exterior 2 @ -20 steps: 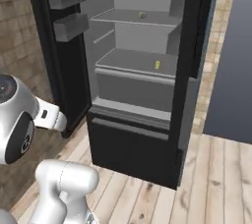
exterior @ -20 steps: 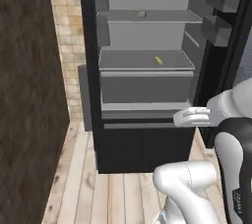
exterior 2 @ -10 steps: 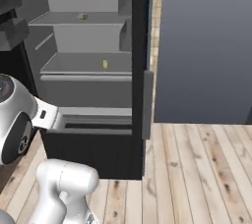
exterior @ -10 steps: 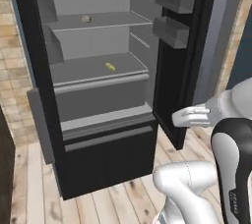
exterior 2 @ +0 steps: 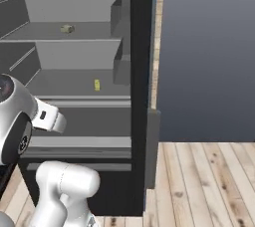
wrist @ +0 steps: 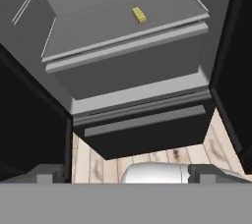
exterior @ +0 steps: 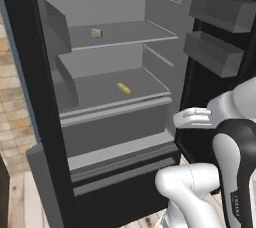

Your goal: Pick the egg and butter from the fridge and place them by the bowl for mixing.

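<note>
Wooden floor [exterior 2: 199, 181] lies under the open fridge [exterior: 100, 137]. Butter [exterior: 124, 89] sits on the lower shelf [exterior: 100, 92]. Nothing is in the claw [wrist: 125, 175], its fingers wide apart.

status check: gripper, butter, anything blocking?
Gripper low before the open fridge, empty, jaw state unclear. Butter on lower shelf, untouched. Tan block on the shelf above; path clear.

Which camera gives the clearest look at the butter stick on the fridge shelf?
The hand view: the butter lies unobstructed on the lower shelf, seen from above, its rectangular shape plain. The left base view shows it on the same shelf at an angle; the right base view shows it as a small yellow sliver.
</note>
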You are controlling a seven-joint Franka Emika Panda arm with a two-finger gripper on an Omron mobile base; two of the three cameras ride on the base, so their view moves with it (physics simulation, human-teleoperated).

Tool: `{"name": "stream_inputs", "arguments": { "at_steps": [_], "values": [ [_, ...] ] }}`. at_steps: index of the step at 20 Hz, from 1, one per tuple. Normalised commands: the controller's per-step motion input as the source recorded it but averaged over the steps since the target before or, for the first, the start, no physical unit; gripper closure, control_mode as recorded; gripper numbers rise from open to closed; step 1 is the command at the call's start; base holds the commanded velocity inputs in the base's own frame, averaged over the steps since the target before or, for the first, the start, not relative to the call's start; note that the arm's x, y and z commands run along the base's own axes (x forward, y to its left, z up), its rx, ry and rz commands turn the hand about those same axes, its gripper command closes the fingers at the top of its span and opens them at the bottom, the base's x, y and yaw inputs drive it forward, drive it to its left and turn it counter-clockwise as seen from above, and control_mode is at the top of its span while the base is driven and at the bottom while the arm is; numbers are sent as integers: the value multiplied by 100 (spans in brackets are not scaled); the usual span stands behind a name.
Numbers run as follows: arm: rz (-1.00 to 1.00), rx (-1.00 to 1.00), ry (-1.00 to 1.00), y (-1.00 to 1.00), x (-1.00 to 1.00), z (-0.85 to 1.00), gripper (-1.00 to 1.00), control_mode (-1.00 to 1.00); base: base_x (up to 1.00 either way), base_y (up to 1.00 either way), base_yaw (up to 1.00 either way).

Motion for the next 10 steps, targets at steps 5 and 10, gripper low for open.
{"name": "stream_inputs", "arguments": {
  "at_steps": [5, 10],
  "values": [
    [0, 0, 0, 0, 0, 0, -100, 100, 76, 11, 0],
    [0, 0, 0, 0, 0, 0, -100, 100, 33, 19, 0]
  ]
}}
